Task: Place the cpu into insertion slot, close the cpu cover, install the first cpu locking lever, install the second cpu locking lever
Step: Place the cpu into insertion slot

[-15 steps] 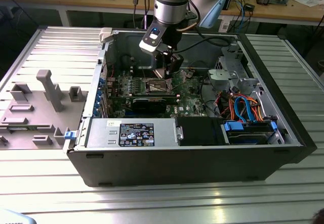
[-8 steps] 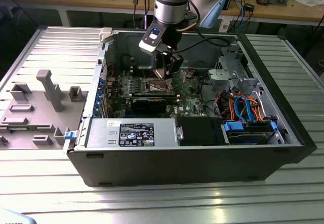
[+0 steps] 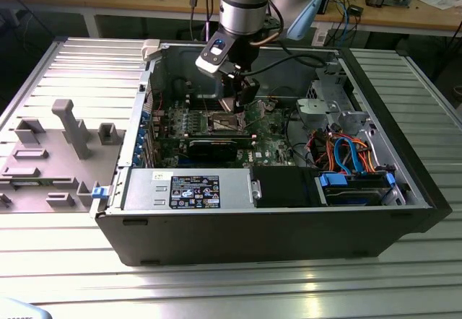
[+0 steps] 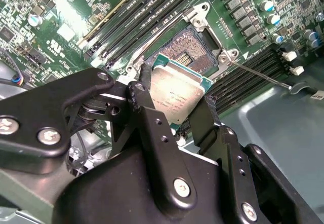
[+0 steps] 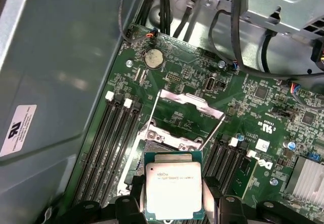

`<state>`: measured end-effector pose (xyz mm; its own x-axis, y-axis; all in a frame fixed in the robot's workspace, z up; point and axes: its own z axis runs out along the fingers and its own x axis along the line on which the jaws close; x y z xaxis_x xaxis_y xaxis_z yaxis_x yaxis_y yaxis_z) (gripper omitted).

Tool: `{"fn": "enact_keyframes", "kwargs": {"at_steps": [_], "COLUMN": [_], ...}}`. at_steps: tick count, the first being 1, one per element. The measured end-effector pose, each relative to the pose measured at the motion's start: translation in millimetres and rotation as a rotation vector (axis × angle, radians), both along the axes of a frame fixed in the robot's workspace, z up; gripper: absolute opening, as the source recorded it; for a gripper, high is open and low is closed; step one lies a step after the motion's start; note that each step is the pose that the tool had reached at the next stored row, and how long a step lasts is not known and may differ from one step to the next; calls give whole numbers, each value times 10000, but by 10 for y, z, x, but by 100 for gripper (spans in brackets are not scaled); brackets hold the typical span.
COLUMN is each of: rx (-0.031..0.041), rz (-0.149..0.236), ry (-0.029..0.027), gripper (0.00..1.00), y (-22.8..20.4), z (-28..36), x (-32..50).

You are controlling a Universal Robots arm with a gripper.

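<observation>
Our fingers (image 4: pixel 152 133) are pinching the cpu (image 4: pixel 177 95) by two opposite edges, and it hangs just above the insertion slot (image 4: pixel 185 51), overlapping the socket's near rim and not seated. The cpu cover (image 5: pixel 192 102) stands swung open on the far side of the socket and the two locking levers (image 4: pixel 258 73) sit unlatched, so the way in looks free. To do this well, we judge, the chip must go down flat and square to the rim, with no sliding across the contacts.
</observation>
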<state>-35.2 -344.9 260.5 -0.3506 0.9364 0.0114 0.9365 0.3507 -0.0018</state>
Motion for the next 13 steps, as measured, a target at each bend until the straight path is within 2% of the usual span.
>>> {"fn": "enact_keyframes", "kwargs": {"at_steps": [3, 13], "rx": [-1, 0], "rz": [-221, -595], "ry": [0, 0], "gripper": [54, 54], "y": [0, 0], "z": [-2, -8], "x": [0, 0]}}
